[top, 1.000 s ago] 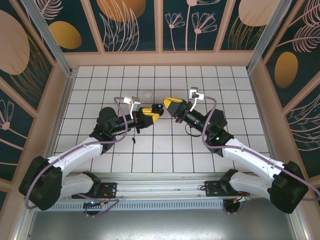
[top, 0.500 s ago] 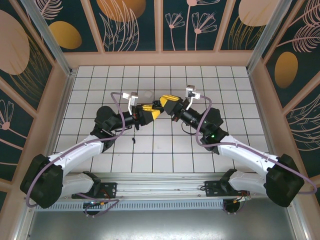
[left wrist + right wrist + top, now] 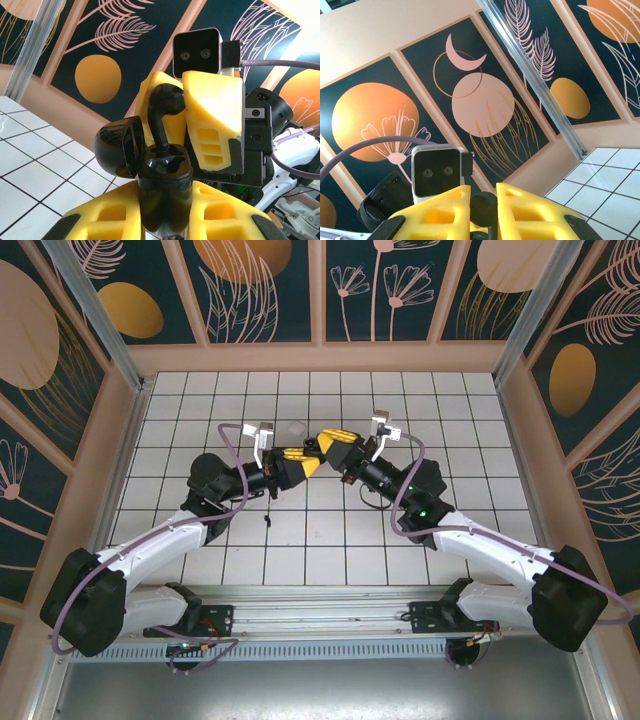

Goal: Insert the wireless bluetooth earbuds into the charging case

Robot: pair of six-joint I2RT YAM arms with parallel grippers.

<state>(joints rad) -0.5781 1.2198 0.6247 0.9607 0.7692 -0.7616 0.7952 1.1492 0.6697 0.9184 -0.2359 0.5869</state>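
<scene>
Left gripper (image 3: 165,215) is clenched on the black charging case (image 3: 164,177), its lid (image 3: 117,150) flipped open, up above the tiled table (image 3: 450,410). Right gripper (image 3: 484,200) pinches the black earbud (image 3: 164,107), stem down at the case's open top.

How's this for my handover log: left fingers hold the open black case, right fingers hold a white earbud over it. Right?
The earbud is black, not white; the left wrist view shows it. Left fingers do hold the open black case.
</scene>
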